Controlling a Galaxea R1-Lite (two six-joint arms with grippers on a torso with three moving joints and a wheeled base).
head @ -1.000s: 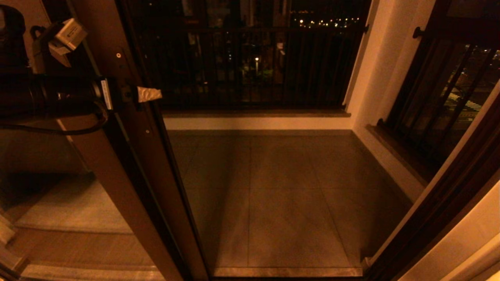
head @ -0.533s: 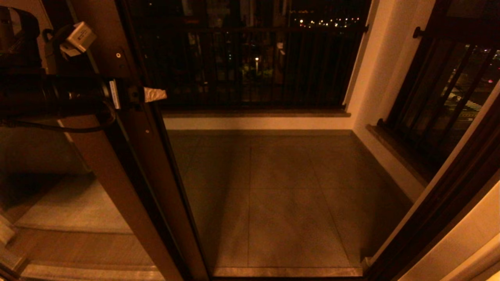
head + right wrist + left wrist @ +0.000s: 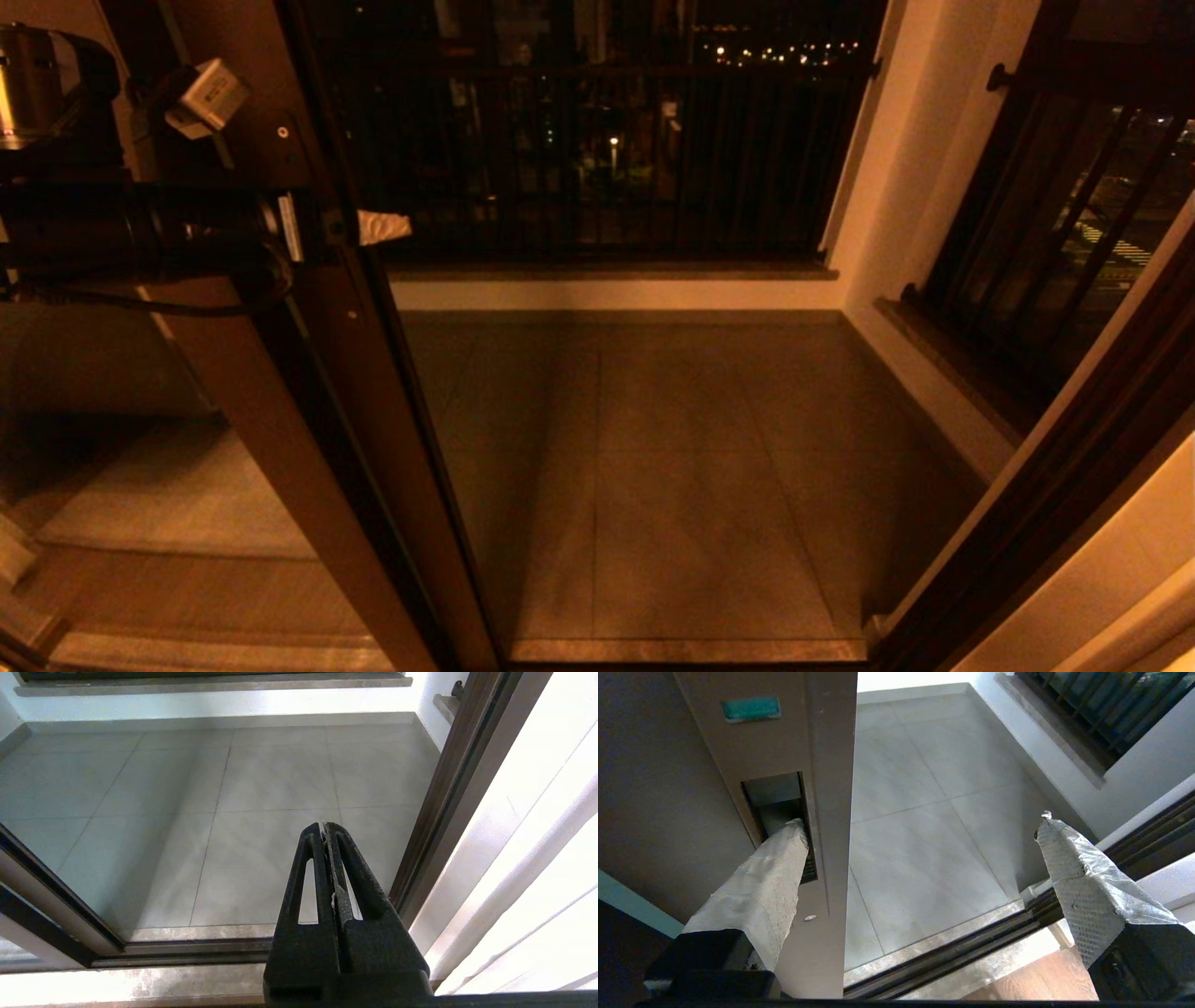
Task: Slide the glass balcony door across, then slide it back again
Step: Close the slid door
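Jaws of left gripper (image 3: 920, 830) wide apart, one finger (image 3: 775, 868) in door (image 3: 317, 373) handle slot (image 3: 777, 812). Door prob. heavy, rigid; push at slot. Right gripper (image 3: 325, 828) closed, empty, idle.

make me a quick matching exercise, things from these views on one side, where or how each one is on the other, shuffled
Things:
1. left claw
2. right claw
3. glass balcony door
4. railing

States:
A. shut and empty, over the door track
B. slid to the robot's left, doorway open
C. dark bars at the balcony's far end
D. open, one finger in the door's handle slot

Pairs: 1-D, 2-A, 3-B, 4-C
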